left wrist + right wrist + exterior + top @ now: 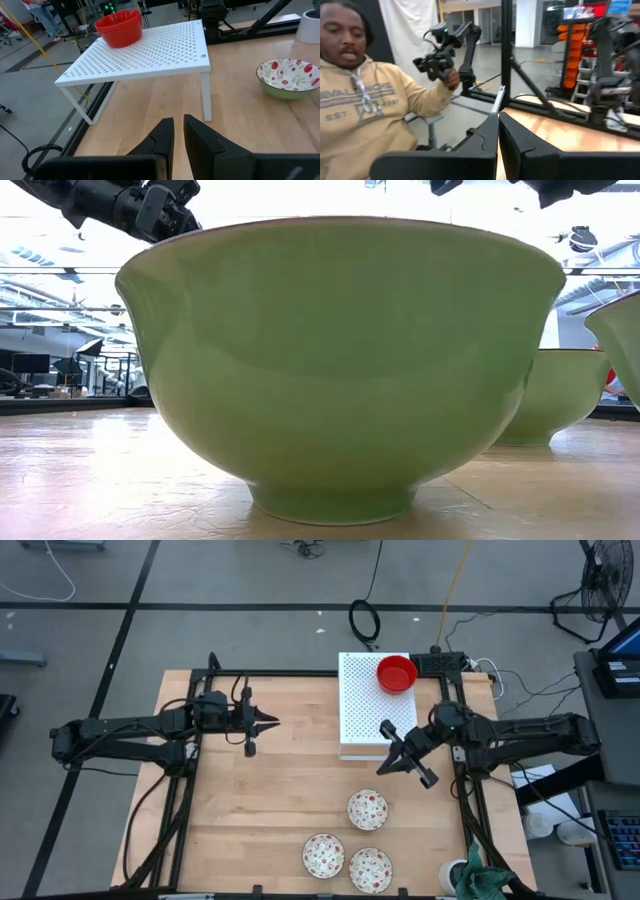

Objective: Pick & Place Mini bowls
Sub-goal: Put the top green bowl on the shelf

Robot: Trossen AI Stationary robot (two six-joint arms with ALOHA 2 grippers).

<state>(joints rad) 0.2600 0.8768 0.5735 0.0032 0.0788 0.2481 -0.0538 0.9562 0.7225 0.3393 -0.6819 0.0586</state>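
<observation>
A glossy red mini bowl stands on the far right corner of the white perforated board; I cannot tell whether more are nested in it. Three white bowls with red floral speckles sit on the wood near the table's near edge. Their green outsides fill the low view. My left gripper hovers slightly open and empty left of the board. My right gripper, shut and empty, hangs over the board's near edge, above the speckled bowls' far side.
The white perforated board stands on thin legs at the table's far middle. Black frame rails run along both table sides. A teal cloth lies at the near right corner. A person in a tan hoodie sits at the table's near side.
</observation>
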